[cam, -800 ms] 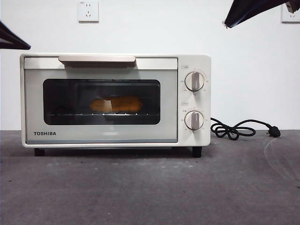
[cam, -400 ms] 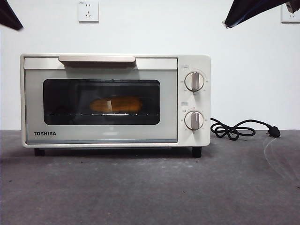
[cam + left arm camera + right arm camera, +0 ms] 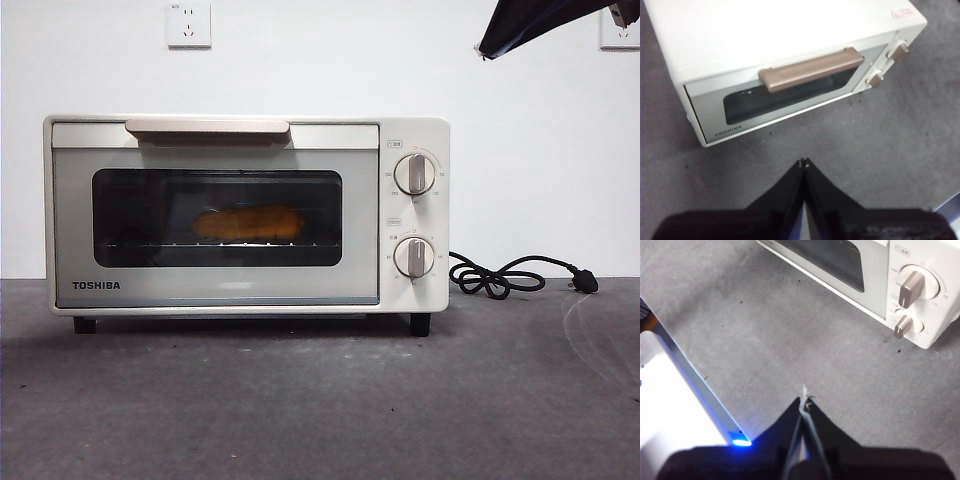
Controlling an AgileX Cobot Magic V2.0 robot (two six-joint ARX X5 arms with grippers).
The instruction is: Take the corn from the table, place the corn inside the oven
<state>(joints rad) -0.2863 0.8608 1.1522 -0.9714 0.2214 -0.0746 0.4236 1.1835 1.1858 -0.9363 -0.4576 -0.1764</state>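
The cream-white TOSHIBA oven (image 3: 245,213) stands on the dark grey table (image 3: 320,400) with its door closed. Through the dark glass window the yellow-orange corn (image 3: 248,223) lies on the rack inside. In the left wrist view my left gripper (image 3: 803,162) hangs shut and holding nothing, above the table in front of the oven (image 3: 785,55) and its brown handle (image 3: 811,70). My right gripper (image 3: 804,399) is shut with nothing in it, over bare table off the oven's knob side (image 3: 912,287). A black arm tip (image 3: 530,22) shows at the top right of the front view.
A black cord with plug (image 3: 520,275) lies on the table to the right of the oven. A white base with a blue light (image 3: 685,405) sits close beside the right gripper. Wall sockets (image 3: 188,22) are behind the oven.
The black arm tip at the front view's upper left has risen and gone out of view. The oven, the corn and the tip at the top right have not moved.
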